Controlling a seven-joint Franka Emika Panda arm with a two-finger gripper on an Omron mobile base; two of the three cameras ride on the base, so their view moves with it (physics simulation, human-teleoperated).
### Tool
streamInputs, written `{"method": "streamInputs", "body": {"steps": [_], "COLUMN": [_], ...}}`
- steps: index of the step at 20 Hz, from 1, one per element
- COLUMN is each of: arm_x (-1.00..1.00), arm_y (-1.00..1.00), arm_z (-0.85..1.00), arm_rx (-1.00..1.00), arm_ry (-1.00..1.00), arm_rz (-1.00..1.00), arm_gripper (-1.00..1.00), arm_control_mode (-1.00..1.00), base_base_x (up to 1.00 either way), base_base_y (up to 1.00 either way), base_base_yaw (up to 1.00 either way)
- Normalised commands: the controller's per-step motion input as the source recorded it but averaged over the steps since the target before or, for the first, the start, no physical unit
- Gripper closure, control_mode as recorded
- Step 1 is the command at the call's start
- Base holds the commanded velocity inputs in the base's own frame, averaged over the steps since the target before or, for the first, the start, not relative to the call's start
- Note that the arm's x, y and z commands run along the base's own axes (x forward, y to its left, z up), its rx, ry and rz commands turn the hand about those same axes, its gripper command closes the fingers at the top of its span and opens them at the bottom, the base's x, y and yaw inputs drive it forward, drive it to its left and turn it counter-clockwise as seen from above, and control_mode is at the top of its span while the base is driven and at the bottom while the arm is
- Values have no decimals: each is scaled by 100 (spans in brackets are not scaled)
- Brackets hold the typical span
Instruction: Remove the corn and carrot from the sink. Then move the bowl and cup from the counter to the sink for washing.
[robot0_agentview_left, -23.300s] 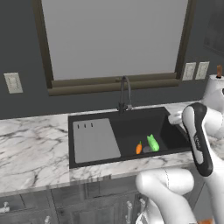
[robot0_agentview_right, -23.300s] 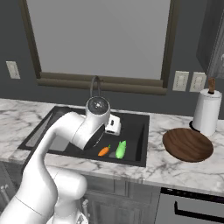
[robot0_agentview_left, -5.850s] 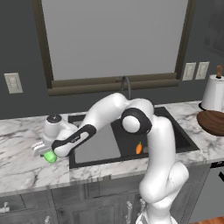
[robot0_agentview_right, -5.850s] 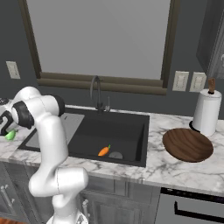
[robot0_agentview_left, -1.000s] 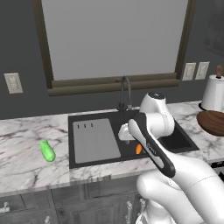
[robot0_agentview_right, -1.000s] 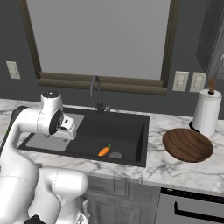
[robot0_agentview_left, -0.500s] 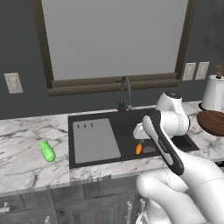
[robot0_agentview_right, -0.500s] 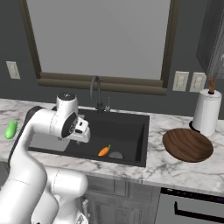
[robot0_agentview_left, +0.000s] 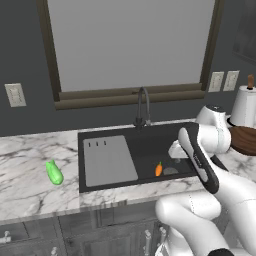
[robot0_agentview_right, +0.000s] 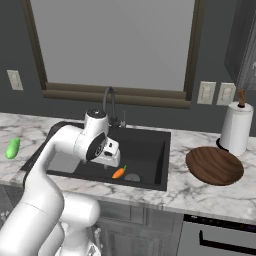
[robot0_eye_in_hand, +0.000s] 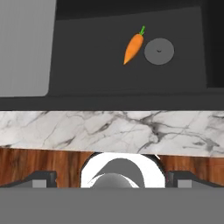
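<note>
1. The carrot lies flat on the floor of the sink, just beside the round drain, toward the basin's front edge. Its green top points at the back wall and its tip at the front.
2. It looks small, light and stiff, so I'd expect it to roll rather than squash. The taper makes the thin tip a poor hold; the thicker end near the green top is the place to pinch, with the jaws across its width.
3. The gripper hangs over the basin with its jaws spread wide and nothing between them. In the hand view the carrot sits well off from the finger tips, so there is some way to go.
4. The grey drainboard panel covers the left part of the basin, and the faucet curves over the back edge.
5. The corn is out, lying on the counter well left of the sink, about midway between the front edge and the wall.
6. The wooden bowl waits on the counter to the right of the sink, with a paper towel roll just behind it by the wall.
7. By my read, the carrot pickup is the step in hand, with the bowl and cup yet to come.
</note>
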Motion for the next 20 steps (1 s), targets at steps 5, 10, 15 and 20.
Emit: {"method": "streamInputs", "body": {"steps": [5, 10, 15, 20], "arm_x": [17, 30, 41, 42], "arm_y": [-40, -27, -12, -1], "arm_z": [-9, -14, -14, -17], "arm_rx": [2, 4, 6, 5], "arm_ry": [6, 4, 1, 0], "arm_rz": [1, 4, 5, 3], "arm_gripper": [-100, -100, -100, -100], "arm_control_mode": [-100, -100, -100, -100], "base_base_x": [0, 0, 0, 0], "base_base_y": [0, 0, 0, 0], "base_base_yaw": [0, 0, 0, 0]}}
